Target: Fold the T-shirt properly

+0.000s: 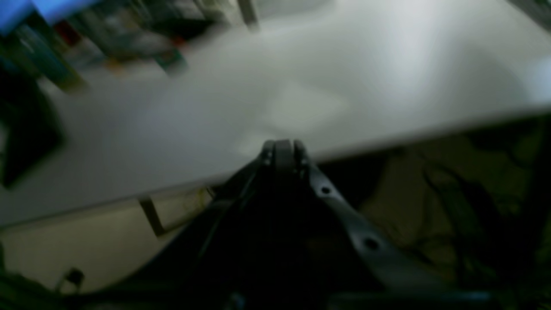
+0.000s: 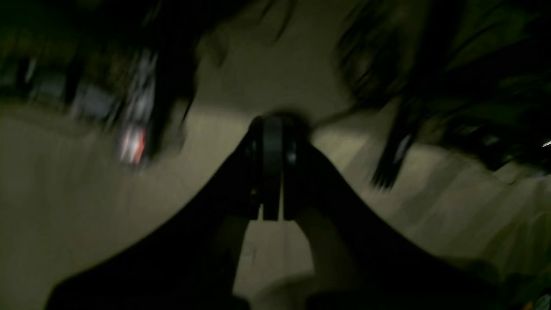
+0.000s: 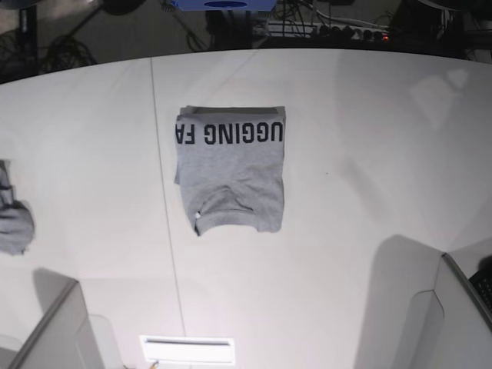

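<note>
We see left gripper clenched, empty, over the table edge | right gripper clenched, empty, off the table | farther out, folded T-shirt lies lettering-up mid-table | small grey cloth lump at its edge

Counter mostly bare: wide free room right of centre, along lower middle, and left of centre. Folded T-shirt lies flat upper centre, low obstacle. Small grey cloth lump at left edge. Grey slanted panels block lower left and lower right corners. Cables beyond top edge.
</note>
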Available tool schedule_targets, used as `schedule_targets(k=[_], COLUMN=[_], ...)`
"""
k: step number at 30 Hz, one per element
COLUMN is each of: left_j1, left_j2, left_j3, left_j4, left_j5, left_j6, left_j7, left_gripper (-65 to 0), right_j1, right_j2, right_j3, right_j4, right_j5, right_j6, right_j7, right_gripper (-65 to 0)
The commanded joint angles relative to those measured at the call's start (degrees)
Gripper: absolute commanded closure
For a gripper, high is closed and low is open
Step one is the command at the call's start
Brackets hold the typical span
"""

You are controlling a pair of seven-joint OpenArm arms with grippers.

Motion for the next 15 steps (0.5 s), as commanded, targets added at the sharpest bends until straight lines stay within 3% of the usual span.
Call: schedule_targets(k=[1, 5, 10, 15], left_j1=[1.6, 1.8, 1.8, -1.8], left_j2=[-0.5, 0.0, 0.1, -0.1], left_j3=[-0.5, -0.5, -0.4, 0.0], left_j4=[-0.6, -5.0, -11.0, -20.3], left_j5=[-0.5, 0.2, 1.1, 13.0], left_j6=[-0.2, -0.2, -0.3, -0.3], left_j7=[-1.8, -1.6, -1.2, 2.0], left_gripper=[0.0, 0.0, 0.0, 0.0], right_j1=[-0.9, -0.2, 2.0, 7.7], right_j2=[0.8, 0.8, 1.0, 1.0], right_j3=[-0.7, -3.9, -10.0, -15.6], right_j4=[0.6, 0.6, -1.1, -9.6], right_j5=[-0.5, -0.8, -0.8, -0.8], right_j6=[-0.7, -0.7, -0.7, -0.7], right_j7=[-1.1, -10.5, -18.4, -22.8], right_gripper=[0.0, 0.0, 0.0, 0.0])
